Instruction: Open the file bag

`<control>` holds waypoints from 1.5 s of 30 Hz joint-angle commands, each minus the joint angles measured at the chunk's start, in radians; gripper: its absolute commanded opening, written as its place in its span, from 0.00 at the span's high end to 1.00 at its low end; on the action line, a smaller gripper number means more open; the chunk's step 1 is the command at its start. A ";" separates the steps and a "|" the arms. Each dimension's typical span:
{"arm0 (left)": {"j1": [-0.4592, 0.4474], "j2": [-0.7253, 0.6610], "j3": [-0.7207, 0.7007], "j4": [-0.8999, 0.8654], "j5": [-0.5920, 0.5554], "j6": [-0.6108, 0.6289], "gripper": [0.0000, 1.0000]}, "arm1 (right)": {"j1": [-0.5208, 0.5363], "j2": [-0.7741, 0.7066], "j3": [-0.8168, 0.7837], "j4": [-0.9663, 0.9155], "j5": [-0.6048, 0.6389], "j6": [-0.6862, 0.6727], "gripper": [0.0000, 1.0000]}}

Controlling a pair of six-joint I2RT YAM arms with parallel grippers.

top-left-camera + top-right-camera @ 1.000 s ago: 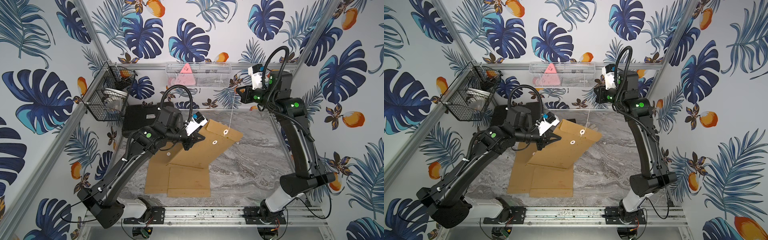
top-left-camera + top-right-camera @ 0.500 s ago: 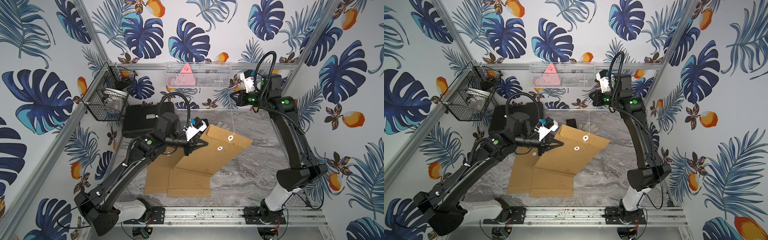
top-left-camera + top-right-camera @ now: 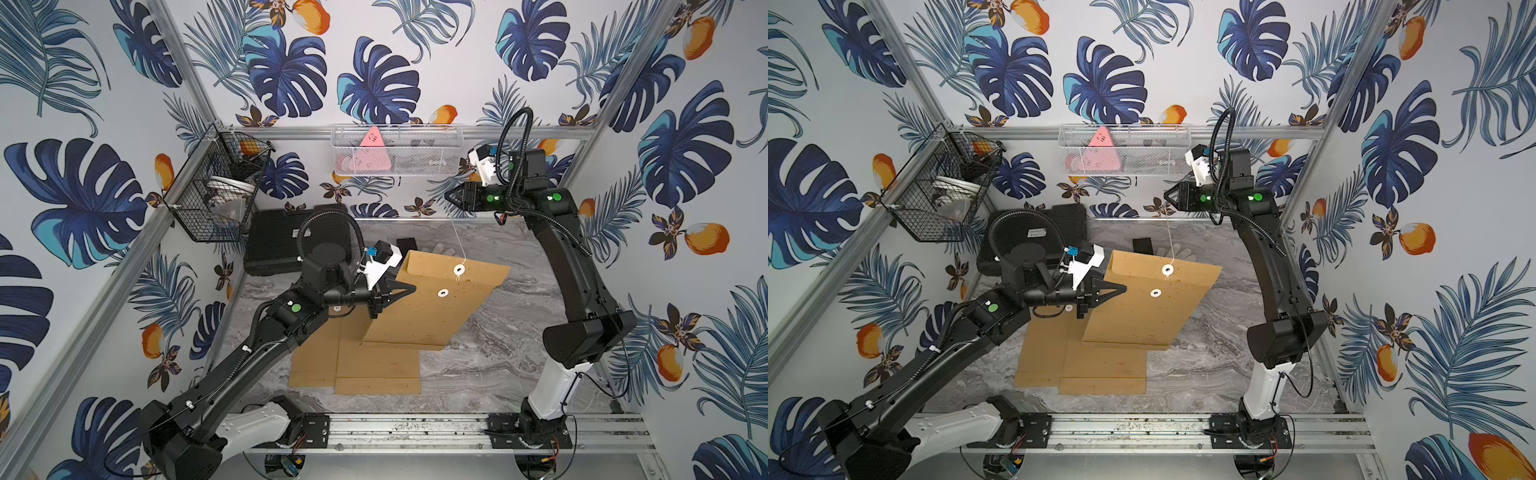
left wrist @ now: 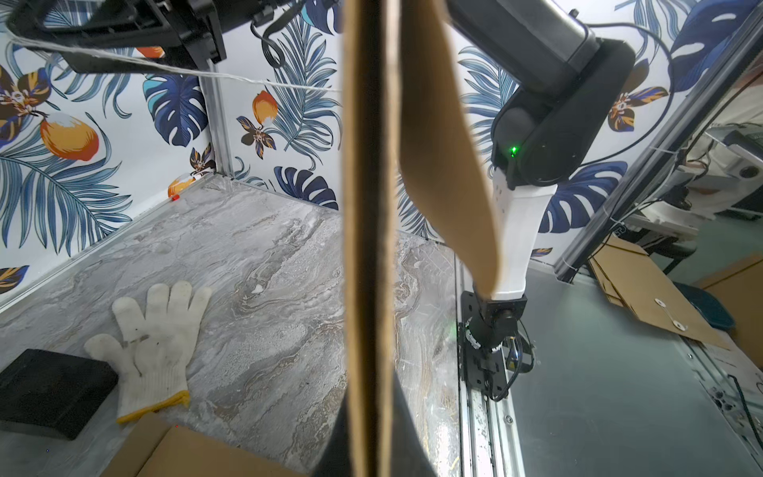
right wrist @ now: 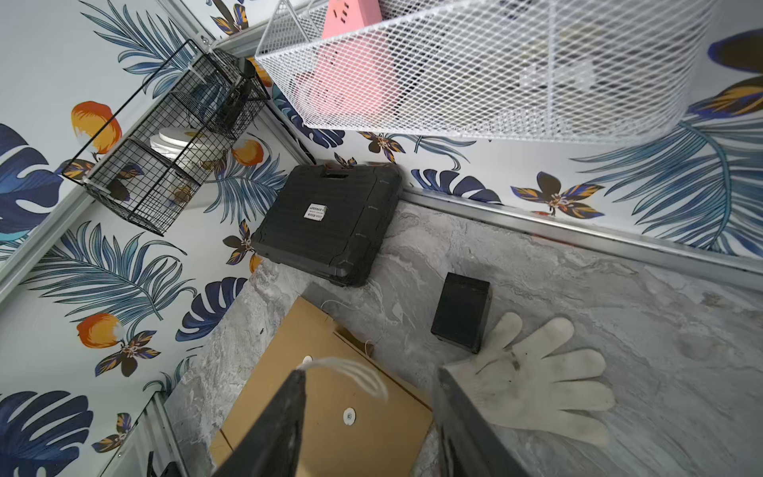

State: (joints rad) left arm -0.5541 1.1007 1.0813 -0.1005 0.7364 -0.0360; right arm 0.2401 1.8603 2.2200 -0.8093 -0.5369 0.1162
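The left tool (image 3: 405,289) is clamped on one long edge of the file bag (image 3: 432,303) and holds it off the bench (image 3: 498,353). I judge this serves as an anchor, so that pulling on the closure does not drag the whole bag along. The right tool (image 3: 451,195) hangs high near the back wall, well apart from the bag. The string (image 3: 457,237) runs down from it, nearly straight, to the upper closure disc (image 3: 458,269). That height suits drawing the string clear of the discs. In the right wrist view its jaws stand apart, and the string only drapes over one fingertip (image 5: 299,378) rather than being pinched. The string no longer seems wound round the lower disc (image 3: 443,293), so the flap looks ready to be lifted. The bag's long axis runs from its low near end, over the flat envelopes (image 3: 374,365), up to its flap end, which points upward and toward the robot's right. Its disc side faces the robot's base. I cannot tell whether the low end touches those envelopes.
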 commanded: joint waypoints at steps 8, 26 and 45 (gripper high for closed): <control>-0.001 -0.110 -0.175 0.410 -0.068 -0.190 1.00 | 0.000 0.077 0.106 -0.110 0.075 0.018 0.10; 0.015 -0.142 -0.059 0.221 -0.122 -0.181 1.00 | -0.120 -0.113 -0.214 0.073 0.347 0.178 0.00; 0.238 0.357 0.577 0.164 0.216 -0.189 1.00 | -0.282 -0.765 -0.998 0.694 -0.052 0.415 0.00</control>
State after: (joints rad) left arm -0.3279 1.4071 1.5875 0.0364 0.8684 -0.2295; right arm -0.0414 1.1206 1.2545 -0.2684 -0.4622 0.5156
